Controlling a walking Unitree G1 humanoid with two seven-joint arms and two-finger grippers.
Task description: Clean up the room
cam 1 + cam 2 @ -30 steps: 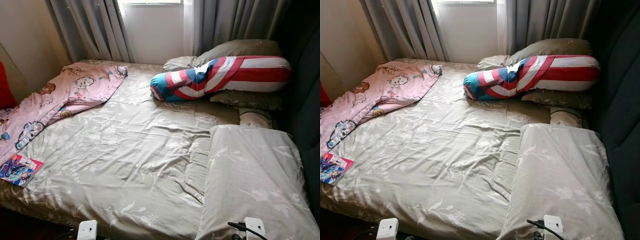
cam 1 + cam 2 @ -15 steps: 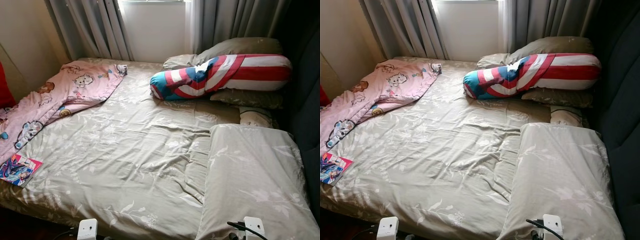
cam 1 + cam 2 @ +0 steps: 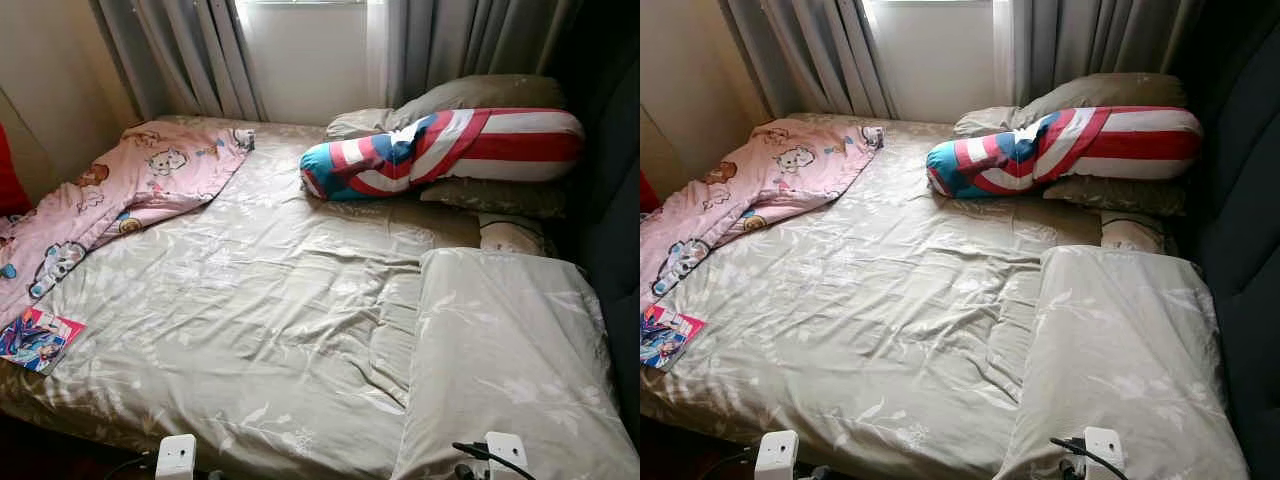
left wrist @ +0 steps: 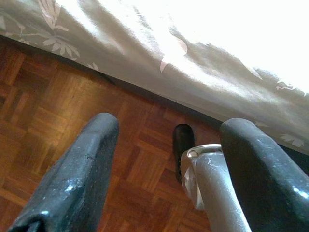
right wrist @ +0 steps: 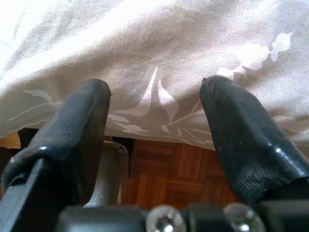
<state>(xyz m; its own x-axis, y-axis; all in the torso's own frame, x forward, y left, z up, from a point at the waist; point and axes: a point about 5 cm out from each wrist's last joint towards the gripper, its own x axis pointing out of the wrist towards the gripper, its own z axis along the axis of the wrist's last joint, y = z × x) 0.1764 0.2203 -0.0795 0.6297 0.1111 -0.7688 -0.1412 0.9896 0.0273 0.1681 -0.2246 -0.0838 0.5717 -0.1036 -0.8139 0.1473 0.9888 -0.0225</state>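
Observation:
A bed [image 3: 250,330] with a beige leaf-print sheet lies before me. A pink cartoon-print blanket [image 3: 120,195] is crumpled over its far left corner. A colourful booklet [image 3: 35,340] rests at the bed's near left edge. A red, white and blue bolster [image 3: 440,150] lies across beige pillows [image 3: 480,95] at the back right, and a large beige pillow [image 3: 510,360] sits at the near right. My left gripper [image 4: 164,159] hangs open over the wooden floor [image 4: 58,121] by the bed's edge. My right gripper [image 5: 154,125] is open, close to the hanging sheet [image 5: 159,58].
Grey curtains [image 3: 190,55] and a window [image 3: 305,60] stand behind the bed. A dark headboard [image 3: 610,200] runs along the right side. A beige wall [image 3: 50,80] is at the left. A small rolled pillow [image 3: 510,235] lies between the pillows.
The view has tilted very slightly; nothing on the bed has moved.

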